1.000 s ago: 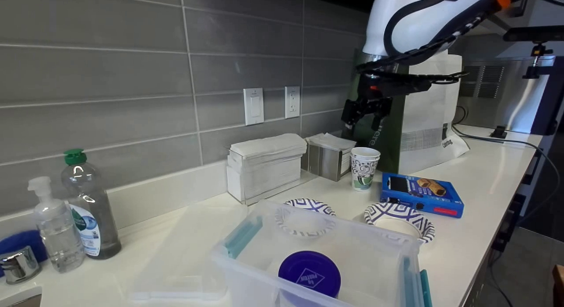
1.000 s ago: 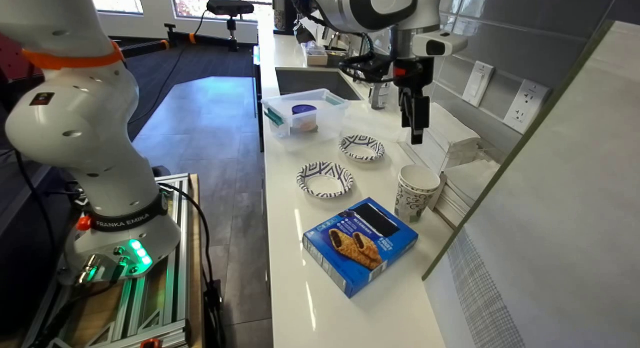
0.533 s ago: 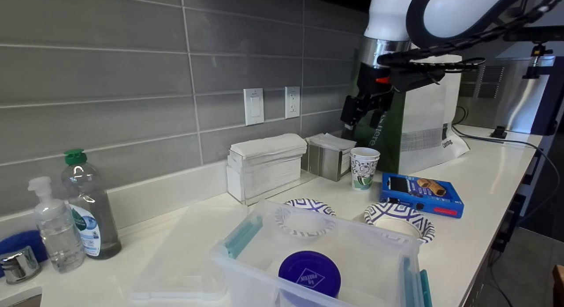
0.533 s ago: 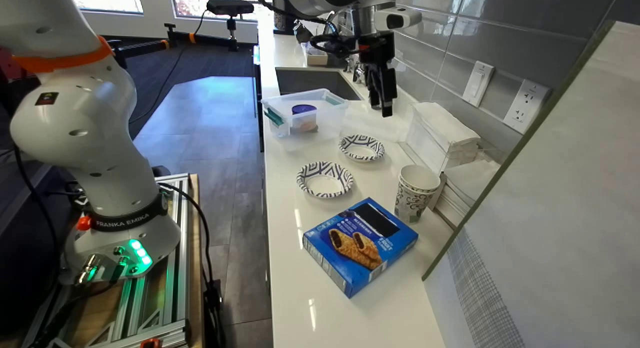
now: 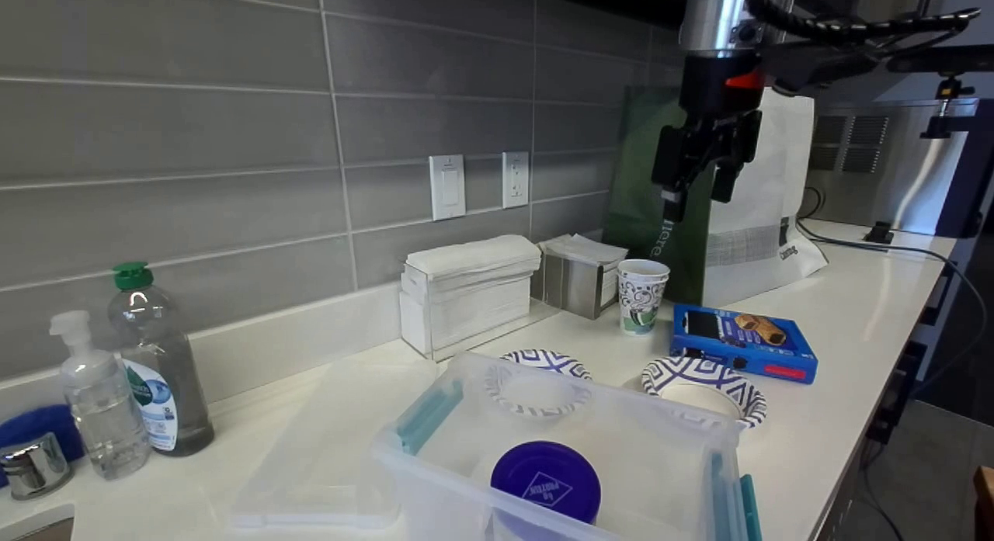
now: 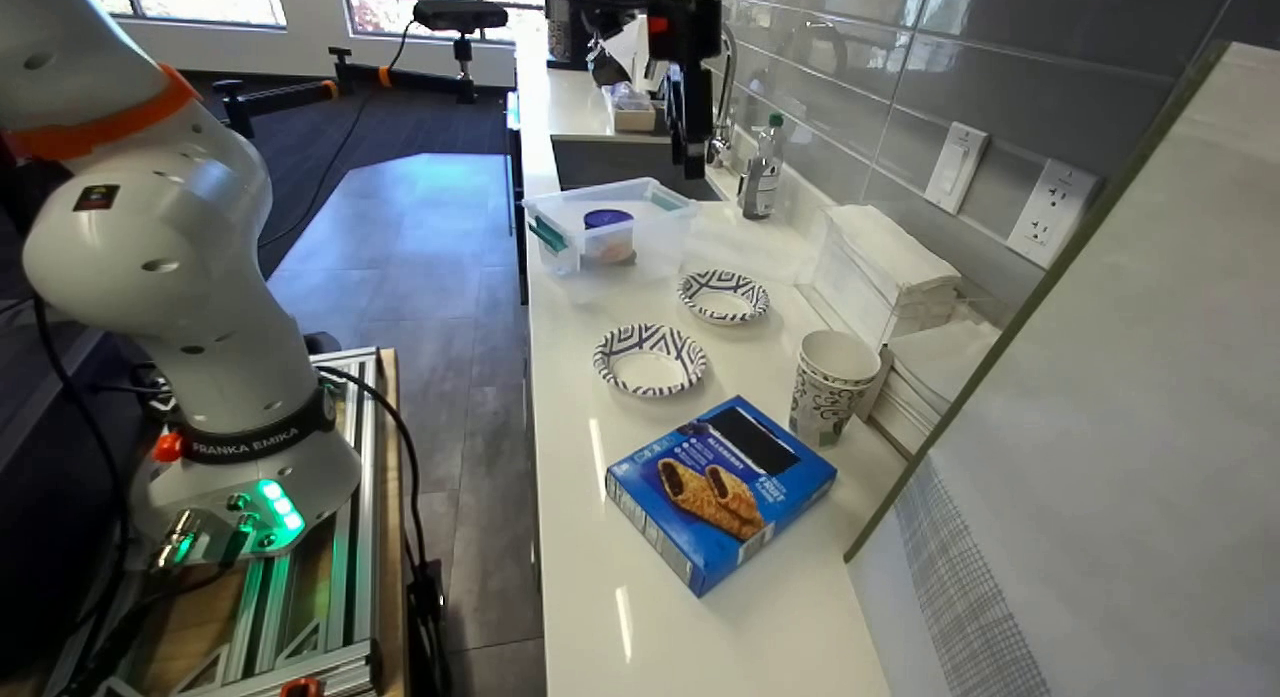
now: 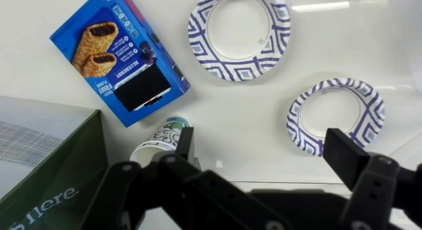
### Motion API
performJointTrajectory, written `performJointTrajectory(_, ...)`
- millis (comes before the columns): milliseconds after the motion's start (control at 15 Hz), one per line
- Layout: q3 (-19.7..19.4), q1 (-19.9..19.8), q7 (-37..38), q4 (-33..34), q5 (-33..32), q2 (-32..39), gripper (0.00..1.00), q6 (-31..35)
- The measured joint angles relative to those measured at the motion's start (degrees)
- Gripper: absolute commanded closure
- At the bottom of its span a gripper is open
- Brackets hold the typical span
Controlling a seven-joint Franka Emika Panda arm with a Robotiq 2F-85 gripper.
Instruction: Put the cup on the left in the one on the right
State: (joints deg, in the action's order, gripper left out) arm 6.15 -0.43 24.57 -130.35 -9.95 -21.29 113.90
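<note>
Two patterned paper cups stand nested as one upright stack (image 5: 643,296) on the counter, with two rims close together at the top; the stack also shows in an exterior view (image 6: 832,385). In the wrist view the cup stack (image 7: 165,134) is at lower left, partly hidden behind a finger. No separate single cup shows. My gripper (image 5: 699,198) is open and empty, high above the counter and apart from the cups. It also hangs high in an exterior view (image 6: 690,162). In the wrist view the fingers (image 7: 258,141) are wide apart with nothing between them.
A blue snack box (image 6: 720,487) lies beside the cups. Two patterned paper bowls (image 6: 650,362) (image 6: 724,297) and a clear bin (image 6: 655,252) with a purple-lidded tub sit along the counter. Napkin holders (image 5: 470,296) stand by the wall; a large paper bag (image 5: 749,215) stands behind the cups.
My gripper has moved away from the cup stack: rightward in an exterior view, leftward and upward in the frame in an exterior view. It stays open. The cups have not moved.
</note>
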Motion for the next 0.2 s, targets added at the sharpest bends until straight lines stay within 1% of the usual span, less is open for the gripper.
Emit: performJointTrajectory(200,0.0,-0.1,-0.4,0.0,0.3,-0.8,0.0,-0.2)
